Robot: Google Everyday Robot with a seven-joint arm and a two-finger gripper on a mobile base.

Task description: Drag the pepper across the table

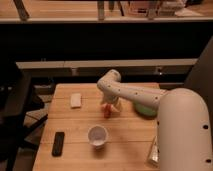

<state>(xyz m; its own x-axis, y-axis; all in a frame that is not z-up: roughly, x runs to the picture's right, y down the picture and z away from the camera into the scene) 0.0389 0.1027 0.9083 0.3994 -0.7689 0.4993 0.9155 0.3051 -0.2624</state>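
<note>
Listing what lies before me, item by item.

Item one: my gripper (pixel 108 105), at the end of my white arm (pixel 134 93). The arm reaches in from the right and bends down to the middle of the table (pixel 75 127). The gripper points down at the wood, directly above the pepper. I cannot tell whether it is clamped on the pepper or merely over it.

Item two: the pepper (pixel 106 113), small and orange-red. It sits on the planks at the tip of my gripper, near the table's centre. It is left of the green bowl and above the white cup as the camera sees it.

Item three: green bowl (pixel 146 109), round, on the right part of the table. My arm hides part of it.

Item four: white cup (pixel 97 135), upright with its mouth open to the camera. It stands nearer the front edge, apart from the pepper.

Item five: pale rectangular block (pixel 75 100), toward the far left of the table and well apart from the pepper.

Item six: black slim oblong (pixel 58 143), flat on the wood at the front left corner.

Item seven: a light packet or bottle (pixel 153 152) at the front right edge, half hidden by my white body (pixel 186 130). I cannot tell what it is.

Item eight: dark chair (pixel 14 102), off the table's left side.
</note>
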